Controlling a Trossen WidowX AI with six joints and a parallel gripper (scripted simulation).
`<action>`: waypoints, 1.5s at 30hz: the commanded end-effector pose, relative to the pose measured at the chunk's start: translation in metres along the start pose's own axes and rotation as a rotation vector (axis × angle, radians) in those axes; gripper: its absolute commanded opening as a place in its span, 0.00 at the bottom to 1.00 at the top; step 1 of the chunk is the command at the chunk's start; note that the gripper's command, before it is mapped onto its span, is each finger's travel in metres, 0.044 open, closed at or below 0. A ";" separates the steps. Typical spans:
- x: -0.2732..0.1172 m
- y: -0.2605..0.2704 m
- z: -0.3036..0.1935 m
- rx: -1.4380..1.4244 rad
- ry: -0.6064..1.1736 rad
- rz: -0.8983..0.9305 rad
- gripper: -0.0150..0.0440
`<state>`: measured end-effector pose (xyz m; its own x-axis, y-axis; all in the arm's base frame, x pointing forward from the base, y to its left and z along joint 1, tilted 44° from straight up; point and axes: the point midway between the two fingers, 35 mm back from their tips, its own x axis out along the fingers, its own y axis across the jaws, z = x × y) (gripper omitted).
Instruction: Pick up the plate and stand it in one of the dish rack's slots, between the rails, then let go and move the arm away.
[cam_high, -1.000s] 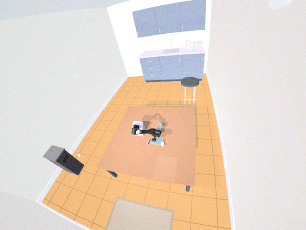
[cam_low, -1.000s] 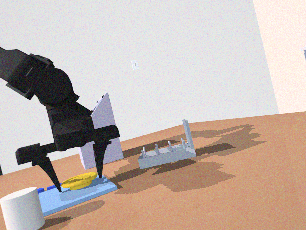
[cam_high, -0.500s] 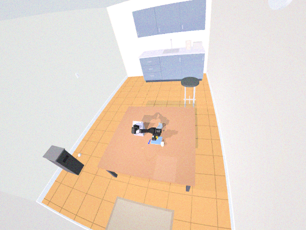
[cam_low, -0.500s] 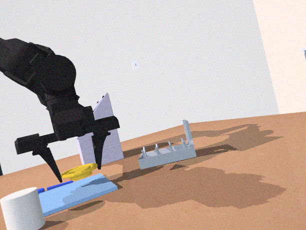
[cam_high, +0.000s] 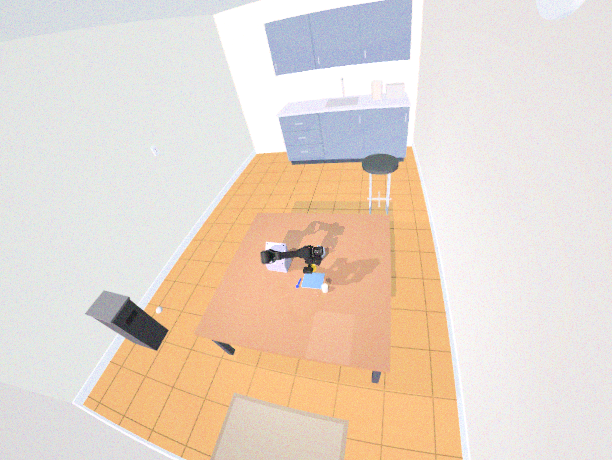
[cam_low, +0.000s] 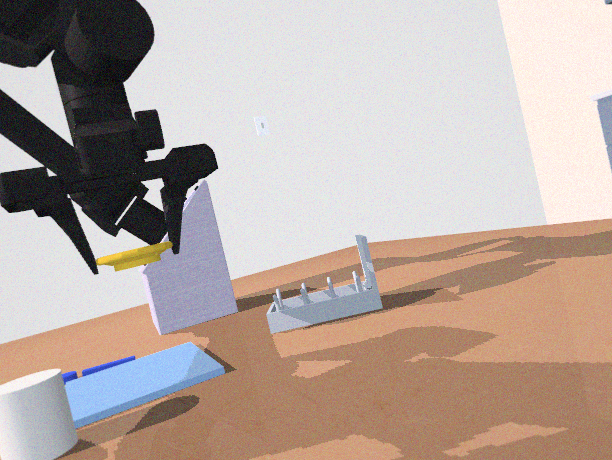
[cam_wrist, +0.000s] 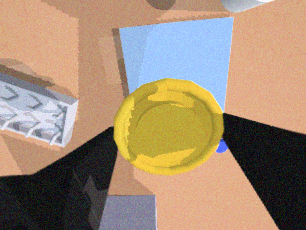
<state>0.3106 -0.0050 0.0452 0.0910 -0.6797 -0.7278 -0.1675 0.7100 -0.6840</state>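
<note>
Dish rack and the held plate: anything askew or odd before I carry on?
Nothing stands out. The pincer holds the yellow plate flat by its rim, above the blue mat. The dish rack sits level, slots empty.

No readable text, labels, brands or numbers in any view. Surfaces of the plate (cam_wrist: 167, 131), dish rack (cam_low: 324, 301) and blue mat (cam_low: 140, 377) are plain, unmarked colour. The small wall plate (cam_low: 260, 125) carries no legible marking.
</note>
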 end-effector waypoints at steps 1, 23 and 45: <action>-0.017 0.001 0.001 0.005 -0.004 0.003 0.25; -0.072 0.058 -0.020 0.251 -0.006 0.000 0.25; -0.044 0.112 -0.054 0.349 0.114 0.098 0.25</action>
<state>0.2358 0.0969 0.0096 0.0053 -0.6305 -0.7762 0.2128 0.7591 -0.6152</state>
